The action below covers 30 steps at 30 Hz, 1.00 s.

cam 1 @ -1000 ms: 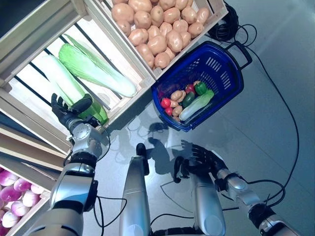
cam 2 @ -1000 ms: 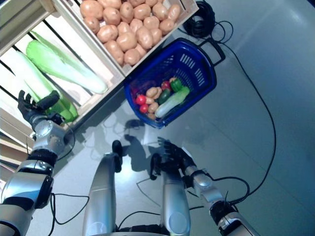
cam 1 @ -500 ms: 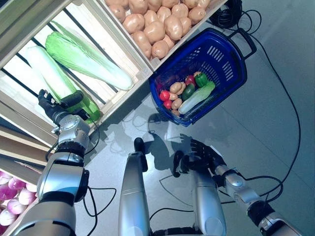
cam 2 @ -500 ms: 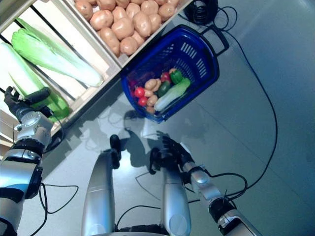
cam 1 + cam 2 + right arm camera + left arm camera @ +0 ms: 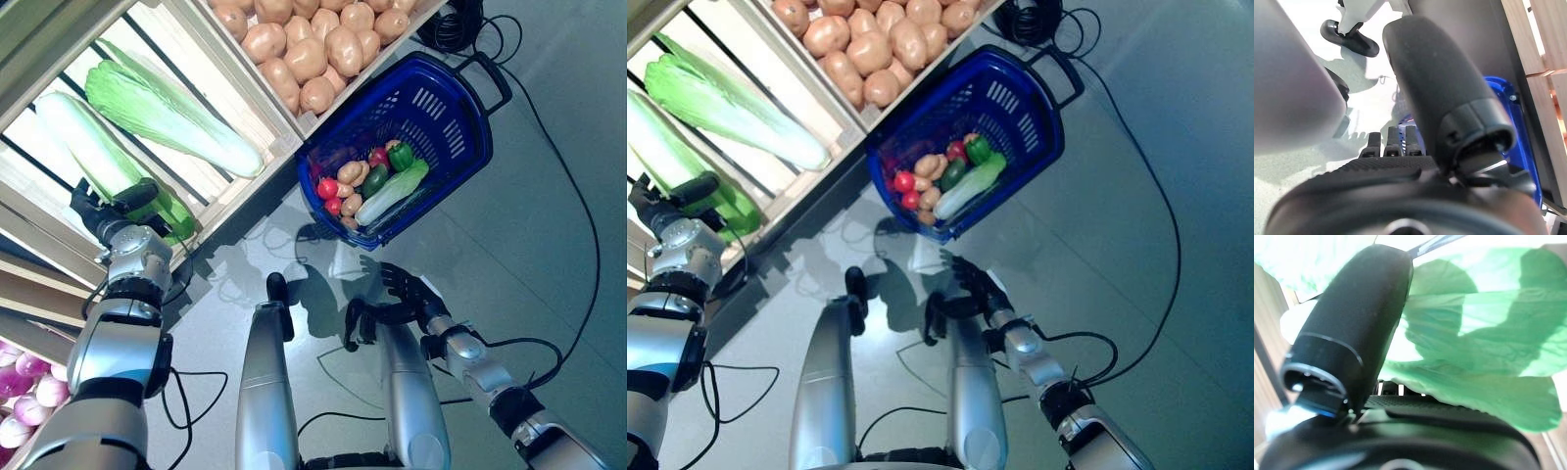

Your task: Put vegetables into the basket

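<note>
The blue plastic basket (image 5: 460, 127) stands on the floor against the wooden stand. In it lie red tomatoes (image 5: 328, 189), potatoes (image 5: 350, 173), a green pepper (image 5: 399, 157), a dark green cucumber (image 5: 374, 182) and a long pale green vegetable (image 5: 392, 193). My left hand (image 5: 108, 211) is open at the leafy green end of a long pale cabbage (image 5: 88, 147) in the slatted crate. Its thumb (image 5: 1356, 323) is held above the green leaf (image 5: 1474, 347). My right hand (image 5: 407, 294) is open and empty, low over the floor a little short of the basket, and its fingers (image 5: 1391, 142) are straight.
The wooden stand (image 5: 279, 132) runs along the left and top, and its crate corner touches the basket's left rim. A second cabbage (image 5: 167, 113) lies in the same crate. Grey floor (image 5: 549, 255) spreads to the right of the basket.
The camera has shifted, so the whole picture has moved. My left hand stays at the cabbage's leafy end. My right hand has edged slightly toward the basket.
</note>
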Motion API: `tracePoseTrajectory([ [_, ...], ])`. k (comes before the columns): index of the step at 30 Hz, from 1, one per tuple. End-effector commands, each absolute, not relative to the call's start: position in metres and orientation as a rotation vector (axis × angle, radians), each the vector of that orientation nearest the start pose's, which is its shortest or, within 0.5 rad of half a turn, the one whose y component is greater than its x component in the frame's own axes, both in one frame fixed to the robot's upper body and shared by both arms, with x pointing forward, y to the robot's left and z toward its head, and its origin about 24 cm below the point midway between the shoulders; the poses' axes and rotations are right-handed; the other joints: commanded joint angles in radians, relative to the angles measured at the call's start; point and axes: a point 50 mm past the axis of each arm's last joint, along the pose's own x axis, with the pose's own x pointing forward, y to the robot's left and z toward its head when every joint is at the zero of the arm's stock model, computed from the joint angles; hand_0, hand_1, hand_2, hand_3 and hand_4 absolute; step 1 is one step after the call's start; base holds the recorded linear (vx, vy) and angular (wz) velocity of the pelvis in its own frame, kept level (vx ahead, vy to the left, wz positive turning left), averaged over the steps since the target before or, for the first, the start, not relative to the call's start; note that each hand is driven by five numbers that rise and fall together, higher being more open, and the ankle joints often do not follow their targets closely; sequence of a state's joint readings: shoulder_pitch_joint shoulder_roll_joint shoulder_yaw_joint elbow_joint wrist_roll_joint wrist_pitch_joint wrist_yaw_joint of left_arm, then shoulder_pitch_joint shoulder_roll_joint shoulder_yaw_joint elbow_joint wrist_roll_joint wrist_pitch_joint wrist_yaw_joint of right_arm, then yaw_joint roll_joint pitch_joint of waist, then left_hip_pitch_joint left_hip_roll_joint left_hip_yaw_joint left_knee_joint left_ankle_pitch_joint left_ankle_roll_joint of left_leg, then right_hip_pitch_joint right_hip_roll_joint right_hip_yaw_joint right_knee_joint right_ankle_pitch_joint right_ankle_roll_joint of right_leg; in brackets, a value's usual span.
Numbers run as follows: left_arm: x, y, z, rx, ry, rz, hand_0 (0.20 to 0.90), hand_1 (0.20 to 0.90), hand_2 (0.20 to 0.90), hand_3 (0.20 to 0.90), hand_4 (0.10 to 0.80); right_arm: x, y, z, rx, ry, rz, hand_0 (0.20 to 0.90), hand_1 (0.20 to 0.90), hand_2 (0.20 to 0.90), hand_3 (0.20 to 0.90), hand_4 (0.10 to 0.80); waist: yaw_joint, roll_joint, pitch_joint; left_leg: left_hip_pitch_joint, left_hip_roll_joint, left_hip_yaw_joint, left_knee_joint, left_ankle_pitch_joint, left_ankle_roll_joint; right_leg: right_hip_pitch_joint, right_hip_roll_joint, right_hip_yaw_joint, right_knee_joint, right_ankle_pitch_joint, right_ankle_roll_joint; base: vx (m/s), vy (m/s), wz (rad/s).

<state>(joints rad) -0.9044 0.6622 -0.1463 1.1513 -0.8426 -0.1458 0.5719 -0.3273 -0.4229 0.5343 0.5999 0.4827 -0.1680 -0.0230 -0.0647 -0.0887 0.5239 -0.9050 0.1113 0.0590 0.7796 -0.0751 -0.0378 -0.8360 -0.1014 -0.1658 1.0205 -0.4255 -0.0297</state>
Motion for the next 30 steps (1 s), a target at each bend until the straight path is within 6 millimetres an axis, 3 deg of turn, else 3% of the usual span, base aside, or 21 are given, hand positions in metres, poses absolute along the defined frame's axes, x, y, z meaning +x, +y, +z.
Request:
tracePoseTrajectory([
  [1,0.373,0.297,0.113,-0.238,0.126,0.689,0.3,0.3,0.3,0.3,0.4,0.287,-0.157,0.008,-0.067,0.142,0.247,0.9,0.9,0.9,0.9,0.8,-0.028,-0.019,-0.004,0.061,0.0,0.018,0.104,-0.145,0.057,-0.017,0.001,0.043,-0.044,0.144,0.008,0.008,-0.044,-0.01],
  [11,0.367,0.304,0.108,-0.269,0.116,0.739,0.3,0.3,0.3,0.3,0.4,0.29,-0.153,0.01,-0.053,0.126,0.253,0.9,0.9,0.9,0.9,0.8,-0.022,-0.012,-0.004,0.129,-0.005,0.022,0.086,-0.144,0.046,0.052,-0.006,0.037,-0.066,0.141,0.009,0.001,-0.007,0.01],
  [20,0.357,0.31,0.098,-0.322,0.073,0.761,0.3,0.3,0.3,0.3,0.4,0.289,-0.153,0.011,-0.041,0.11,0.256,0.9,0.9,0.9,0.9,0.8,-0.021,0.016,-0.004,0.307,-0.009,0.038,-0.002,-0.131,0.03,0.223,-0.019,0.047,-0.148,0.149,0.018,0.0,0.0,0.0],
  [26,0.344,0.306,0.081,-0.346,0.029,0.767,0.3,0.3,0.3,0.3,0.4,0.28,-0.152,0.001,-0.009,0.135,0.252,0.9,0.9,0.9,0.9,0.8,-0.005,0.047,-0.077,0.465,-0.034,0.031,-0.126,-0.103,0.021,0.374,-0.045,0.036,-0.246,0.162,0.032,0.068,-0.039,0.01],
  [29,0.33,0.297,0.062,-0.313,0.032,0.778,0.3,0.3,0.3,0.3,0.4,0.271,-0.148,-0.006,0.017,0.143,0.245,0.9,0.9,0.9,0.9,0.8,0.01,0.06,-0.122,0.551,-0.047,0.018,-0.204,-0.084,0.017,0.462,-0.061,0.022,-0.314,0.176,0.041,0.096,-0.068,0.08],
  [30,0.322,0.288,0.053,-0.287,0.036,0.776,0.3,0.3,0.3,0.3,0.4,0.266,-0.148,-0.009,0.038,0.145,0.232,0.9,0.9,0.9,0.9,0.8,0.021,0.068,-0.153,0.59,-0.054,0.015,-0.267,-0.042,0.02,0.509,-0.064,0.006,-0.381,0.212,0.038,0.083,-0.071,0.11],
])
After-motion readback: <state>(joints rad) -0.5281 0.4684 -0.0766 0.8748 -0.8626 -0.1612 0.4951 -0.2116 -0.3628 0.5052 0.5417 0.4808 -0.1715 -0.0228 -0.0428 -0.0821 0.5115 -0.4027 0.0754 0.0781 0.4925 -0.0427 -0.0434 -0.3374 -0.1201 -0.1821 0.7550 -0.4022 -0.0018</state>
